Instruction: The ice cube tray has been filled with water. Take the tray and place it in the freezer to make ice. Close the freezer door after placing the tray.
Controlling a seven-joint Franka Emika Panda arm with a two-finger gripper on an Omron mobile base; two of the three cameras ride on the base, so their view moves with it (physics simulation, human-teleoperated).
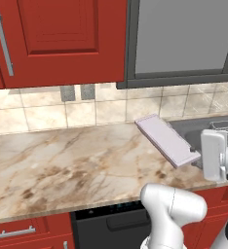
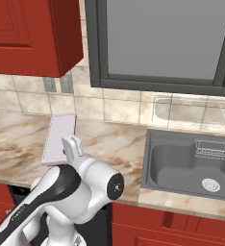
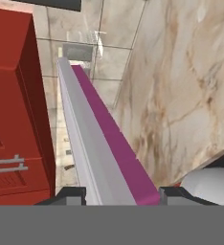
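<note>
The ice cube tray [image 1: 165, 139] is a thin pale lavender slab held in the air over the marble counter [image 1: 62, 160], reaching from the hand toward the tiled wall. My gripper [image 1: 198, 159] is shut on the tray's near short end. In the right base view the tray [image 2: 58, 137] sticks out past the arm's wrist, with the gripper [image 2: 67, 153] at its lower end. In the hand view the tray [image 3: 92, 139] runs edge-on away from the gripper [image 3: 122, 194], its grey rim and magenta face between the two dark fingertips [image 3: 68, 194]. The freezer and the freezer door are out of view.
A dark sink [image 2: 191, 163] with a wire rack [image 2: 214, 149] lies to the right of the tray. Red upper cupboards [image 1: 57, 39] hang over the counter beside a grey window [image 1: 184, 36]. Two wall outlets [image 1: 77, 92] sit on the backsplash. A dark appliance front [image 1: 106, 223] sits under the counter edge.
</note>
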